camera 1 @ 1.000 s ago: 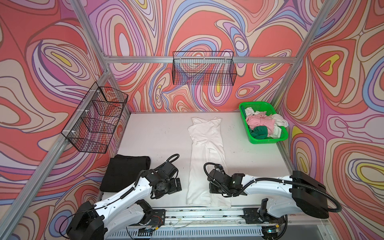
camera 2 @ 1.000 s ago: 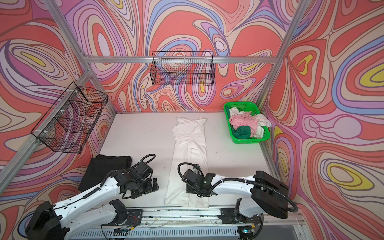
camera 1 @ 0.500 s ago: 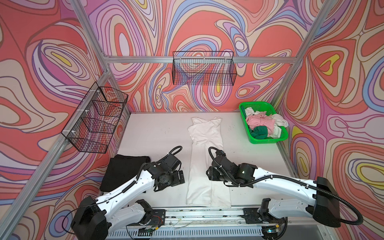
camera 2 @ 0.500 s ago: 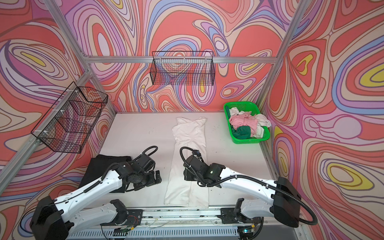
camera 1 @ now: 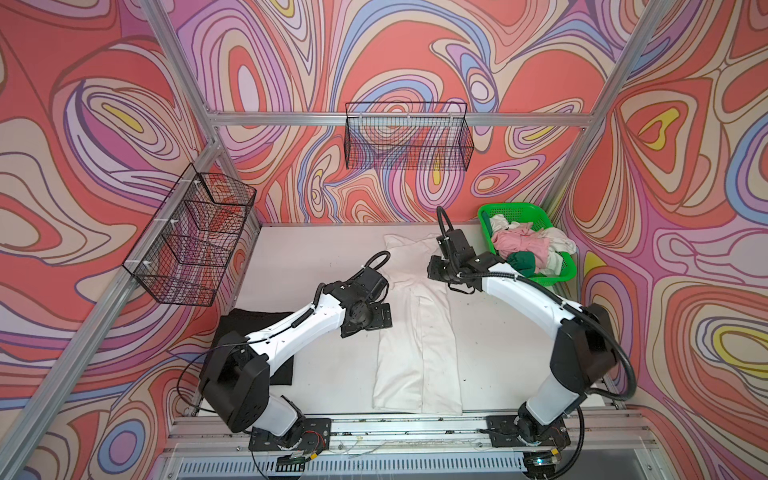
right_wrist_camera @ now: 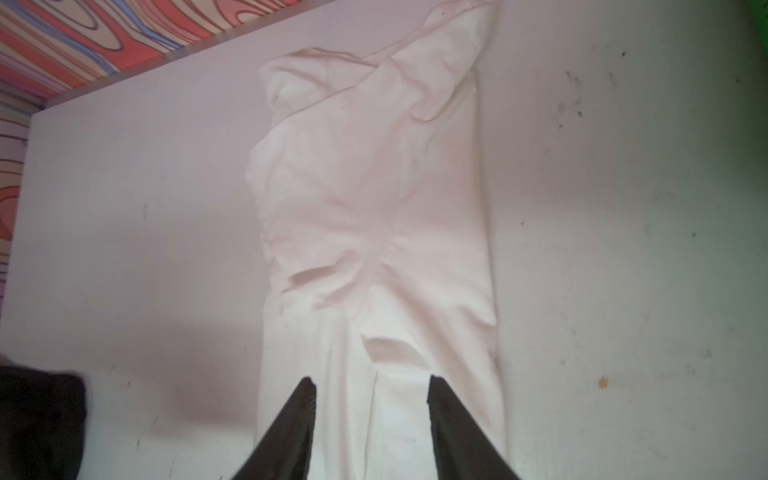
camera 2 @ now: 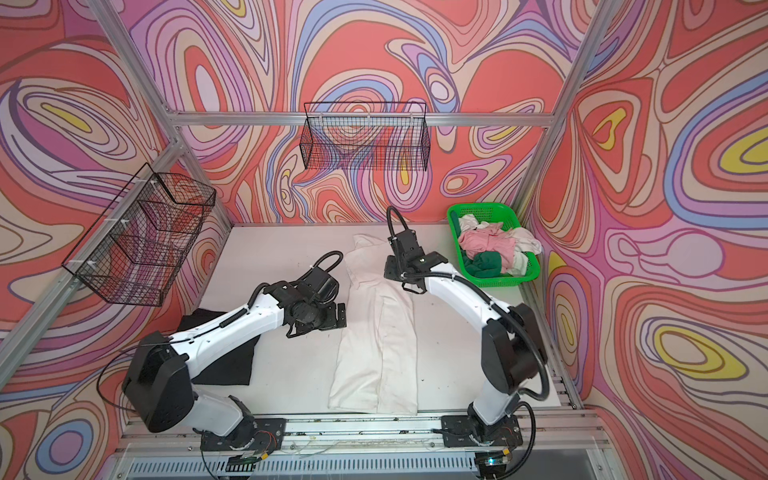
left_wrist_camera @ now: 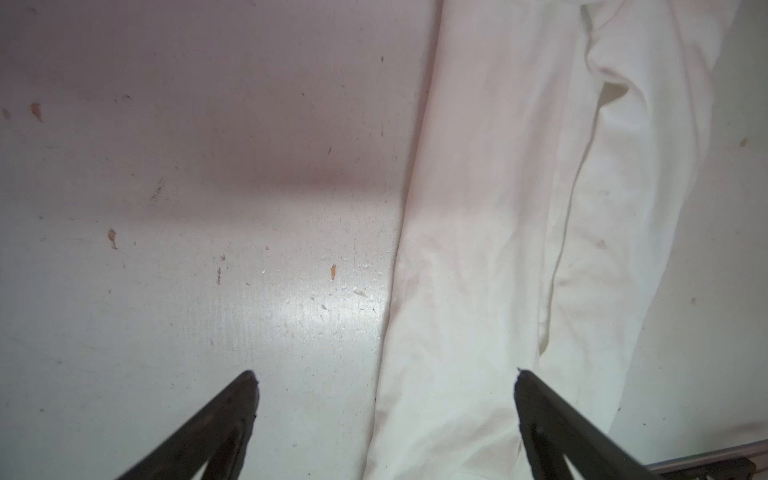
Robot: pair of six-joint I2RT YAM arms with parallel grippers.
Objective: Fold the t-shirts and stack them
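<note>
Left claw gapes wide across the long edge of the off-white shirt, right claw part-open and empty above it (bare table on both sides).

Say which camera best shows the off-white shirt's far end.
Right wrist: the far end of the off-white shirt lies unobstructed. In both top views the right arm partly overlaps it; left wrist shows only its middle.

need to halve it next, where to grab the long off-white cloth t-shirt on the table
Likely its far, shoulder-end corners, one per gripper, each coming in from its own long side. The off-white cloth t-shirt lies flat as a narrow strip, sides folded in, so its side edges are free; the left gripper stands open at its left edge.
</note>
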